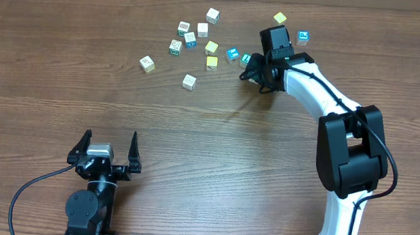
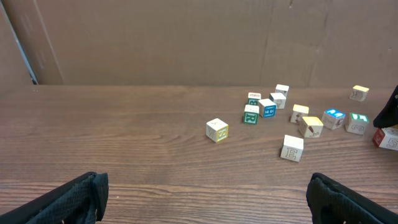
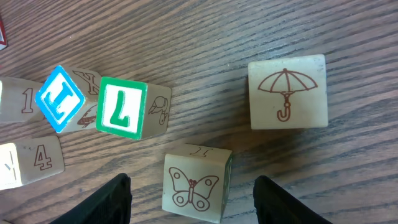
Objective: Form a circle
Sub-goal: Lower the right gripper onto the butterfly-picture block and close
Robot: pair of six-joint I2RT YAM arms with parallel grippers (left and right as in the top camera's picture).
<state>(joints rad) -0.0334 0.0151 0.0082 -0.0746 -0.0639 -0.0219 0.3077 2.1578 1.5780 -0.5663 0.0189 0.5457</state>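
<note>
Overhead view: clump of pale printed cubes [image 1: 190,35] lies left of the right gripper [image 1: 253,68], long axis slanting up-right. Its parted jaws straddle a butterfly cube [image 3: 194,183]; left gripper [image 1: 111,134] spread wide.

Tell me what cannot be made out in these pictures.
- Overhead: the right arm hides the butterfly cube between its fingers; prints on other cubes too small.
- Left wrist: red cube cut by the right edge.
- Right wrist: fingers cut by the bottom edge.
</note>
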